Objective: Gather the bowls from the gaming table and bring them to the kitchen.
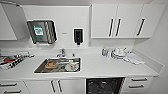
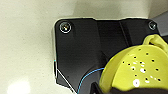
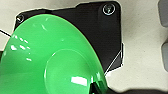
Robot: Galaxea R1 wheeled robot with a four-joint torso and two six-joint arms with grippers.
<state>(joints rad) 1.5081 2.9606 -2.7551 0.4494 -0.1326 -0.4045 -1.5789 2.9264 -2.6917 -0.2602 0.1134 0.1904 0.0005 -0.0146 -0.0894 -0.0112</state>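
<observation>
Two bowls: one per wrist cam.
L gripper: fingers unclear, can't tell grip; yellow bowl (image 2: pixel 135 72) close against it.
R gripper: can't tell; green bowl (image 3: pixel 50 57) close up.
Kitchen: white counter (image 1: pixel 100 67), sink (image 1: pixel 58 65) w/ dishes, straight ahead.

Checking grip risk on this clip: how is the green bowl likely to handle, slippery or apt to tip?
The green bowl shows bright glossy highlights, so it is probably smooth and somewhat slippery. It looks like thin plastic, likely light and stiff. Its wide flare over a small base suggests it could tip when nudged.

Sink (image 1: pixel 58 65) left of dishwasher (image 1: pixel 104 85)
</observation>
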